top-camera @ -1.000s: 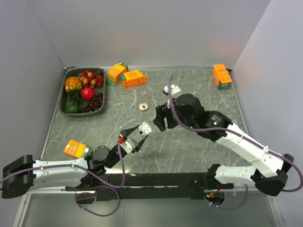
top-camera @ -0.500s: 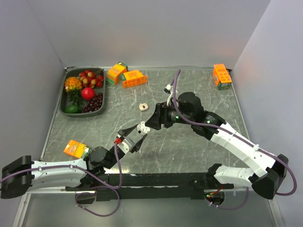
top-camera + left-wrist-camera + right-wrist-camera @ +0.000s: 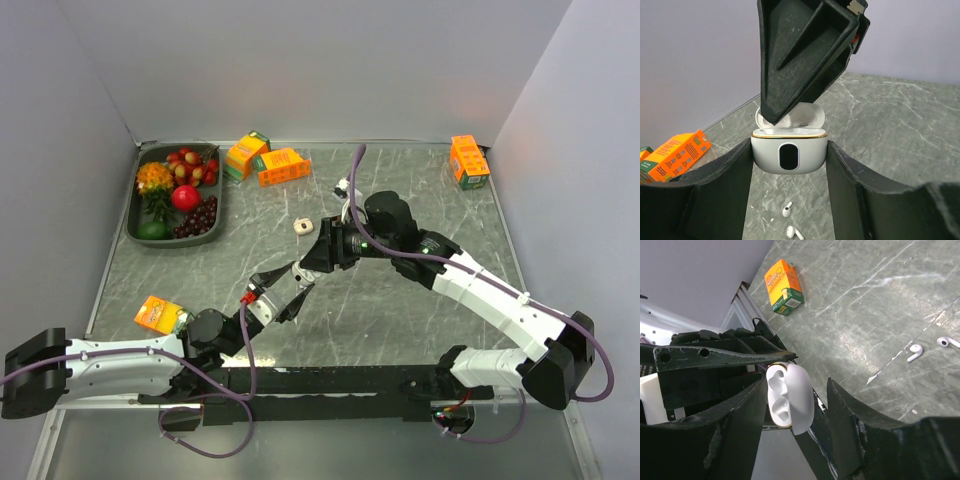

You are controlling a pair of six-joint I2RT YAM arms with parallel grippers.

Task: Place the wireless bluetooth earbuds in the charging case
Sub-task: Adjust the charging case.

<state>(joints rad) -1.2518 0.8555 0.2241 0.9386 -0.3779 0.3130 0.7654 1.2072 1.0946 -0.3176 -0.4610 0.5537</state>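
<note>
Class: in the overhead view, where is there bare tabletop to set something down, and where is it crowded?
Bare marble lies between the tray and the left gripper, and at the back between the right gripper and the right carton. Crowded: the centre, where both grippers meet at the case, and the back left by the tray and two cartons.

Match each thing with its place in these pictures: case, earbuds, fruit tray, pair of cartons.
Things:
1. case
2. earbuds
3. fruit tray
4. pair of cartons

Places:
a. far edge, beside the tray
b. loose on the table
c. far left corner
d. between the fingers of the left gripper

Pairs: 1-d, 2-b, 3-c, 4-a
</note>
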